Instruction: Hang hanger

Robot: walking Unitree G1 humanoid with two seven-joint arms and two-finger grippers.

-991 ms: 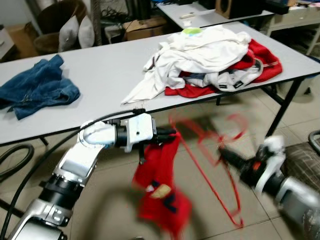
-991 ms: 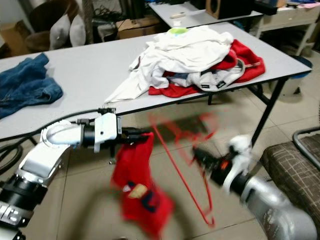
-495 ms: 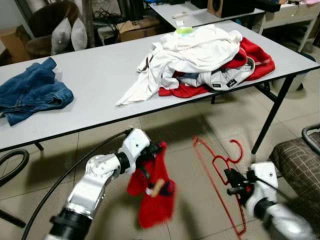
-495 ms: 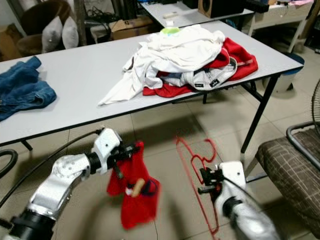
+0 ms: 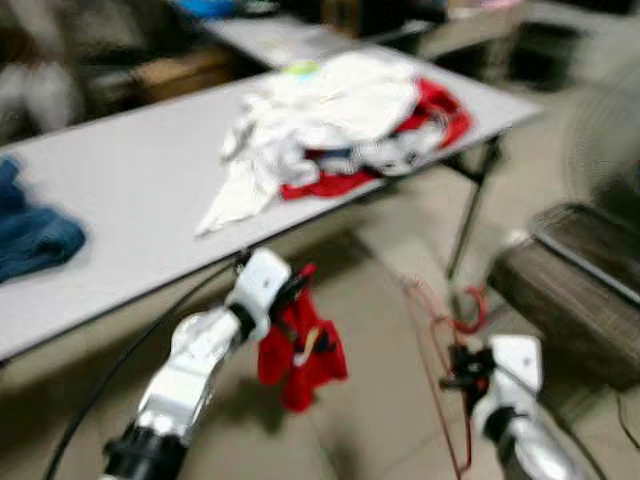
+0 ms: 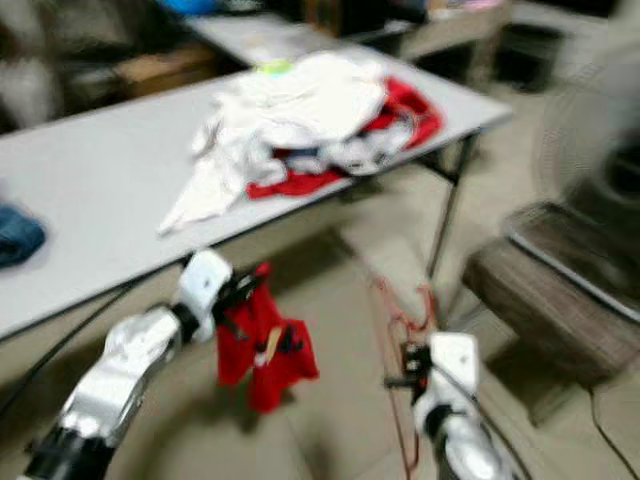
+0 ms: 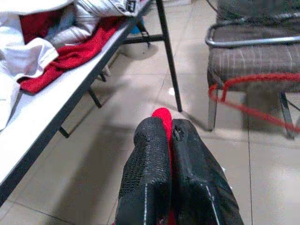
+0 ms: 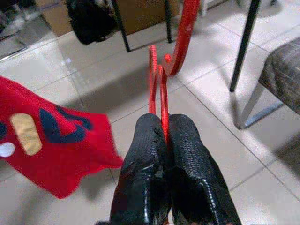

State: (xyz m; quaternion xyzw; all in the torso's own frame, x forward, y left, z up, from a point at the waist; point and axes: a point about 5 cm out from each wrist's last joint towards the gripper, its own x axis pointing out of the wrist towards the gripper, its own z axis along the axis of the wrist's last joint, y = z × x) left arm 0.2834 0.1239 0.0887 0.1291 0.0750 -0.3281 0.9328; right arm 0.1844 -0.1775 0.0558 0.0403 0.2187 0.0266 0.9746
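A thin red wire hanger stands upright over the tiled floor, with my right gripper shut on its wire just below the hook. In the right wrist view the hanger rises from between the closed fingers, its hook curving above. My left gripper is shut on the top edge of a small red garment with a printed patch, which hangs free in front of the table. In the left wrist view a fold of red cloth pokes out between the closed fingers. Garment and hanger are apart.
A long grey table stands ahead with a heap of white and red clothes and blue jeans. Its black leg is near the hanger. A brown checked chair stands to the right. Both eye views are blurred.
The whole picture has shifted and blurred, so the camera has moved. Both grippers keep their hold, and the garment and hanger sit much as before relative to each other.
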